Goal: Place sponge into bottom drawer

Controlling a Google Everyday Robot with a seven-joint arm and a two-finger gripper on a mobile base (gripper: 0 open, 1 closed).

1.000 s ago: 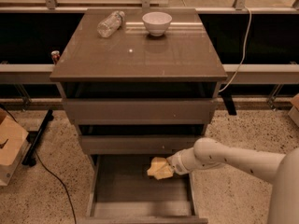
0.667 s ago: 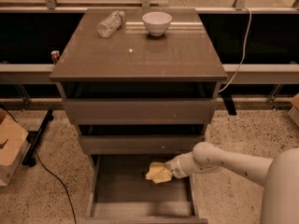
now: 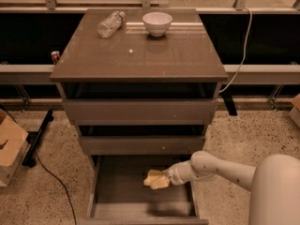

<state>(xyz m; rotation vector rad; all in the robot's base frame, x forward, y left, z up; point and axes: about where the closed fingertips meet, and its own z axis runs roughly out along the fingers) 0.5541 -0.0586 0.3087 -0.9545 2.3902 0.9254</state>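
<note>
The pale-yellow sponge [image 3: 155, 179] is held over the floor of the open bottom drawer [image 3: 117, 193], near its right half. My gripper [image 3: 165, 177] reaches in from the right on a white arm and is shut on the sponge's right end. The sponge sits low inside the drawer; I cannot tell whether it touches the floor. The two drawers above show flat fronts.
A white bowl [image 3: 157, 23] and a clear plastic bottle [image 3: 110, 24] lie on the cabinet top [image 3: 140, 55]. A cardboard box [image 3: 10, 149] stands on the floor at the left. A black cable [image 3: 51, 177] runs across the floor to the left of the drawer.
My gripper has moved the sponge a little lower and left, deeper into the bottom drawer. Nothing else has moved.
</note>
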